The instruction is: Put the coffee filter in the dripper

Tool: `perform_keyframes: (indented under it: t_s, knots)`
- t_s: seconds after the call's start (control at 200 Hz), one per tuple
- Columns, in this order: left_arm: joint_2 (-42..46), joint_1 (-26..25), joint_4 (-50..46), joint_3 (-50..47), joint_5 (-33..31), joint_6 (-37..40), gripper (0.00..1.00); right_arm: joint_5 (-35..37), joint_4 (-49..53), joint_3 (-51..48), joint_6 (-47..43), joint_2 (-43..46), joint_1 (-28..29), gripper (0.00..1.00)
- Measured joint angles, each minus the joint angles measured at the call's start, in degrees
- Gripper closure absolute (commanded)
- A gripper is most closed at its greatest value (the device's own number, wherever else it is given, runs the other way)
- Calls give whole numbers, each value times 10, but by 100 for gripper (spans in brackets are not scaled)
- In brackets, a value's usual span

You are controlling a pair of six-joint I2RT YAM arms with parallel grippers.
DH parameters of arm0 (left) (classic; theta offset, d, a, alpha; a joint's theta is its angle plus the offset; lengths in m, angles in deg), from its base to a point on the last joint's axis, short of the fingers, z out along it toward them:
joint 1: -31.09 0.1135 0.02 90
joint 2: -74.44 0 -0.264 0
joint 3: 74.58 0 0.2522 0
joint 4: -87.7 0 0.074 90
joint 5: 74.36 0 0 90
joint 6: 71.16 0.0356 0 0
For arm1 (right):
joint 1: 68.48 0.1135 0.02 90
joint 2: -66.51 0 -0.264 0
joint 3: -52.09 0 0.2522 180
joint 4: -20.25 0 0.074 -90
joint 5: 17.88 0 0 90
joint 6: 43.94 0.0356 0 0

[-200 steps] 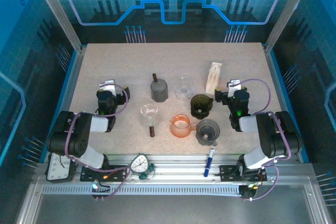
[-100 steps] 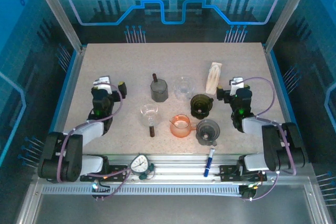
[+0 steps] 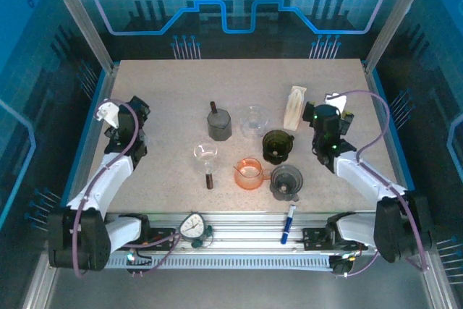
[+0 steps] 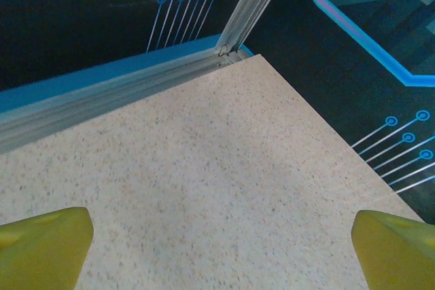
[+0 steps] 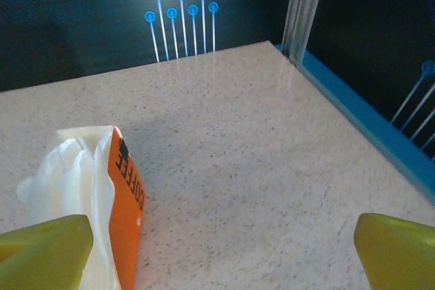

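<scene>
The coffee filter pack (image 3: 294,106), white papers in an orange sleeve, stands at the back right of the table. In the right wrist view the pack (image 5: 81,188) sits at the left, just beyond my left fingertip (image 5: 44,252). My right gripper (image 3: 331,106) hangs open just right of the pack, its jaws (image 5: 221,256) spread wide over bare table. A dark olive dripper (image 3: 278,144) stands in front of the pack. My left gripper (image 3: 123,110) is open near the table's left edge, nothing between its yellow fingertips (image 4: 41,246).
A grey cup (image 3: 218,122), a clear glass (image 3: 253,121), a glass funnel with a brown handle (image 3: 206,155), an orange server (image 3: 249,173) and a grey cone (image 3: 286,180) crowd the middle. A blue pen (image 3: 289,216) and a dial (image 3: 192,226) lie at the front rail.
Both arms have stretched out. The left gripper swung left toward the table's left edge. The right gripper rose toward the back, beside the filter pack. Both stayed open.
</scene>
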Motion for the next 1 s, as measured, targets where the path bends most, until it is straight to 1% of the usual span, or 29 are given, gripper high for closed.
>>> perform_keyframes:
  t_s: [0.105,0.25,0.305,0.34,0.405,0.455,0.52,0.635,0.75,0.825,0.895,1.001]
  knots:
    - [42,0,1,-20,47,-26,1,-53,26,-2,61,29,-30,0]
    - [84,0,1,-30,163,-40,1,-132,50,-9,95,53,-33,0]
    - [86,-2,-16,-20,211,-43,1,-160,70,-7,98,57,-30,0]
    - [84,-5,-33,-9,238,-43,3,-181,87,-4,98,58,-28,0]
    - [77,-21,-66,16,283,-39,7,-211,120,4,97,58,-17,0]
    - [73,-47,-90,32,308,-38,8,-232,146,12,93,59,-3,0]
    - [73,-87,-114,38,327,-34,8,-257,175,20,82,60,20,0]
    - [75,-145,-154,28,352,-33,13,-294,221,33,53,64,82,0]
    - [74,-187,-182,6,362,-30,20,-322,259,47,23,61,150,0]
    - [70,-217,-198,-2,365,-26,22,-331,272,54,6,52,192,4]
    - [60,-238,-206,-4,365,-25,22,-332,279,55,-3,45,221,6]
    - [49,-259,-209,-12,365,-24,29,-333,291,56,-14,32,258,9]
